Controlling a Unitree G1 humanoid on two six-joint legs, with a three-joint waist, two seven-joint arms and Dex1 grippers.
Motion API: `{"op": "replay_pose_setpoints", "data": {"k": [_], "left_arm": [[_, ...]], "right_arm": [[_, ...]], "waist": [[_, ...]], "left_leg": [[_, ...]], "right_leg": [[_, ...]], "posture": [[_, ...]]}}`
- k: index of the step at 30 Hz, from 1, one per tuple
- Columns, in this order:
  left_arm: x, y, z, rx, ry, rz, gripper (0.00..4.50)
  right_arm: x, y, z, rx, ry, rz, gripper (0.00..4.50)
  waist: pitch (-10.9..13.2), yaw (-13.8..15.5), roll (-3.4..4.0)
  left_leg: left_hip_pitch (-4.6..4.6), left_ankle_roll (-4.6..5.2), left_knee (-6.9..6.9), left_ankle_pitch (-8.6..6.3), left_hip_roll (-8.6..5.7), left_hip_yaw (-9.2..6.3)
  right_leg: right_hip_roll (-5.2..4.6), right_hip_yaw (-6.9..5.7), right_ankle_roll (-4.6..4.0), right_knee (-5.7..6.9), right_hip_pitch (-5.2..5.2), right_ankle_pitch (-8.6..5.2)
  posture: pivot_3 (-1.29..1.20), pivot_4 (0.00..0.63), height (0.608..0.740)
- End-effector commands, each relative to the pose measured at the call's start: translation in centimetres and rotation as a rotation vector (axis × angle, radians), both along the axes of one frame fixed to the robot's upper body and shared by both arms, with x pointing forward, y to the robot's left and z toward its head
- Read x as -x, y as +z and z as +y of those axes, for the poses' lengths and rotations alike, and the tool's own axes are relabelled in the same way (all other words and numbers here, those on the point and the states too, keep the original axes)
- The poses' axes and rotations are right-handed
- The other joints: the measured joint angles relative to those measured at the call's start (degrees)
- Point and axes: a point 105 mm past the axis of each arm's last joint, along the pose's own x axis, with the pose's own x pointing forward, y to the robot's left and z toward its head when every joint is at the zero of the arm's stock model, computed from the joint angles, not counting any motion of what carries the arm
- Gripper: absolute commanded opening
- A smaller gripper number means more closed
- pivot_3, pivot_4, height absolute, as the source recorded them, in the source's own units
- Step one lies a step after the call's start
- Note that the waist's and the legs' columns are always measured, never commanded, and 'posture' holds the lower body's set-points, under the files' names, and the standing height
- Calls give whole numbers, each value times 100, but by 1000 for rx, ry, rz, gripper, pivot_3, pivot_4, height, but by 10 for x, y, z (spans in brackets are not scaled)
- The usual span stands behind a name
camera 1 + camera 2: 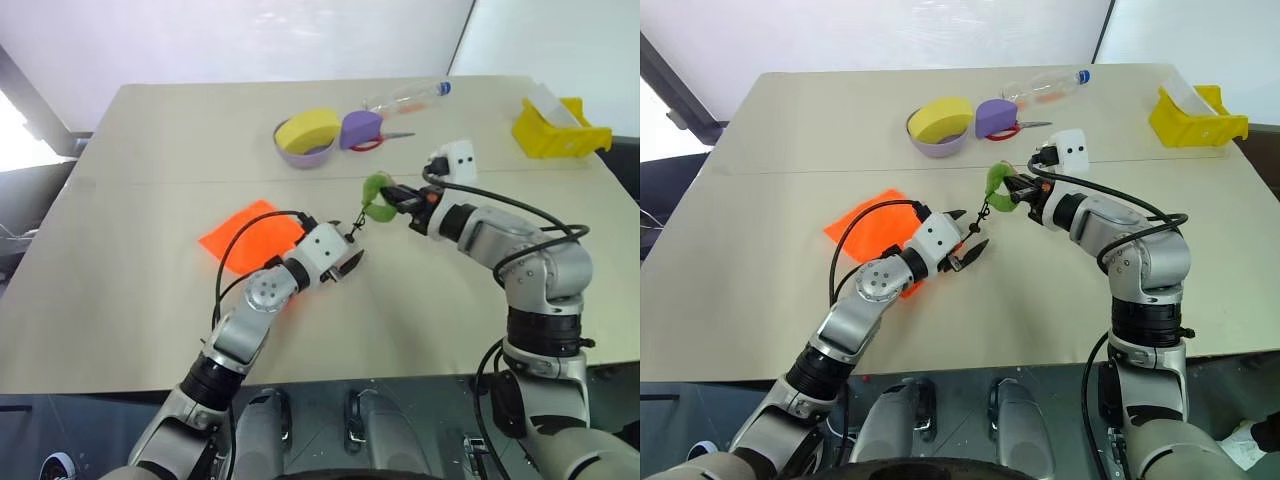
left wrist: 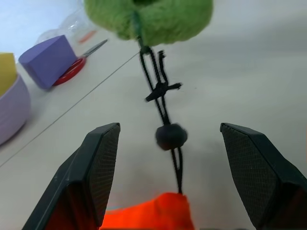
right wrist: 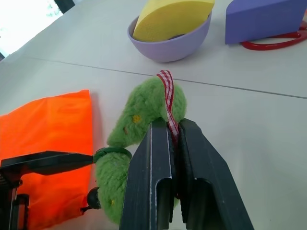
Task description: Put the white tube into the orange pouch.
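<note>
The right claw (image 3: pixel 173 158) is clamped on the fuzzy green plush charm (image 3: pixel 139 115) by its red-checked ribbon, holding it above the beige table (image 1: pixel 130 300) near the frame's centre. A black cord with a bead (image 2: pixel 171 136) runs from the charm down to the flat bright orange fabric pouch (image 1: pixel 250 232), which lies at centre left. The left claw (image 2: pixel 168 158) stands wide open with its fingers either side of the cord, gripping nothing. At upper centre sit a lilac bowl holding a yellow sponge (image 1: pixel 307 130), a purple foam block (image 1: pixel 360 128), red-handled scissors (image 1: pixel 378 142) and a clear plastic bottle (image 1: pixel 410 97); a yellow bin (image 1: pixel 560 130) is at upper right.
</note>
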Motion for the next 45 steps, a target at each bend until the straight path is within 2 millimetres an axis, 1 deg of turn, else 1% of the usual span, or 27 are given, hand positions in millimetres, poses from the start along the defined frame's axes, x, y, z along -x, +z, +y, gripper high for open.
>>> {"op": "replay_pose_setpoints", "data": {"k": [1,2,5,7,10,11,16,17,20,22,23,25,27,28,30,34,36,38,40,43,44,45], "left_arm": [[1,8,-2,19,-3,-25,3570],[1,8,-2,21,-5,-23,3570],[0,7,-1,24,7,-13,2755],[1,6,-1,23,4,-13,1764],[0,6,-2,22,6,-11,145],[1,5,-2,23,5,-10,5],[-1,5,2,25,16,-6,5],[-2,6,5,51,28,9,5],[-1,14,12,237,0,121,5],[3,23,15,363,-68,187,5],[5,24,19,417,-105,249,5],[9,29,37,522,-219,367,5],[9,30,52,545,-277,422,5],[10,31,57,553,-295,443,5],[8,31,61,517,-304,418,5],[9,34,61,551,-329,438,5],[10,33,61,569,-333,443,5],[13,29,60,583,-354,486,5],[14,25,60,555,-349,480,5],[10,24,60,537,-340,460,5],[10,25,59,530,-344,456,1038],[10,25,58,502,-347,436,1398]], "right_arm": [[1,16,0,-1,8,-65,0],[2,16,0,-1,11,-65,0],[2,17,-1,1,7,-67,0],[2,18,-1,0,9,-68,0],[3,18,0,-1,15,-68,0],[3,18,1,-1,16,-69,0],[5,18,0,2,22,-67,0],[5,18,-2,5,21,-67,0],[6,18,-5,14,21,-64,0],[7,18,-6,14,23,-62,0],[7,17,-6,18,25,-61,0],[8,14,-5,22,31,-54,0],[9,11,-3,24,43,-48,0],[10,11,-2,24,47,-47,0],[10,11,1,23,54,-48,0],[10,12,4,18,64,-54,0],[11,12,5,18,65,-55,0],[11,11,5,21,66,-56,0],[11,10,5,21,65,-55,0],[11,9,5,23,64,-52,0],[12,8,6,23,66,-51,0],[12,8,6,23,67,-51,0]], "waist": [[0,-1,0],[0,-2,0],[0,-2,0],[0,-3,0],[0,-1,0],[0,-1,0],[0,-2,0],[0,-2,0],[0,-2,0],[0,-14,0],[0,-21,0],[0,-30,0],[0,-59,0],[0,-69,0],[0,-99,0],[0,-111,0],[0,-116,0],[0,-119,0],[0,-123,0],[0,-123,0],[0,-123,0],[0,-123,0]], "left_leg": [[0,0,0,0,0,0],[0,0,0,0,0,-1],[1,0,0,0,1,-1],[1,0,1,0,1,-1],[1,0,1,0,1,-1],[1,0,1,0,1,-1],[1,0,1,0,1,-1],[1,0,1,0,1,-1],[0,0,1,0,1,-2],[0,0,1,0,2,-2],[1,0,1,0,2,-2],[2,0,1,0,2,-6],[3,0,1,0,3,-12],[4,0,1,0,3,-18],[4,0,1,0,3,-22],[2,0,9,0,-3,-18],[1,0,10,0,-5,-15],[1,0,10,0,-6,-14],[3,0,8,0,-5,-16],[4,0,7,0,-4,-19],[5,0,6,0,-3,-19],[5,0,6,0,-3,-19]], "right_leg": [[0,0,0,0,0,0],[1,0,0,0,0,0],[2,0,-1,1,0,0],[1,0,-1,1,0,0],[1,0,-1,1,0,0],[1,0,-1,1,0,0],[1,0,-1,1,0,0],[1,0,-1,1,0,0],[1,0,-1,1,0,0],[1,0,-1,0,0,0],[1,0,0,1,0,-1],[6,-1,0,1,0,-1],[13,-1,9,3,0,-6],[17,-1,13,4,0,-9],[19,-2,13,6,1,-8],[9,-1,0,3,9,0],[2,-1,0,-2,9,-1],[1,0,0,-2,10,-1],[5,-1,-1,-1,9,-1],[10,-1,0,0,9,-1],[11,-1,-1,0,9,-1],[11,-1,-1,1,9,-1]], "posture": [[0,150,740],[0,150,740],[0,150,740],[0,150,740],[0,150,740],[0,150,740],[0,150,740],[0,150,740],[0,150,740],[0,150,740],[0,150,740],[0,150,740],[0,150,740],[0,150,740],[0,150,740],[0,150,740],[0,150,740],[0,150,740],[0,150,740],[0,150,740],[0,150,740],[0,150,740]]}}
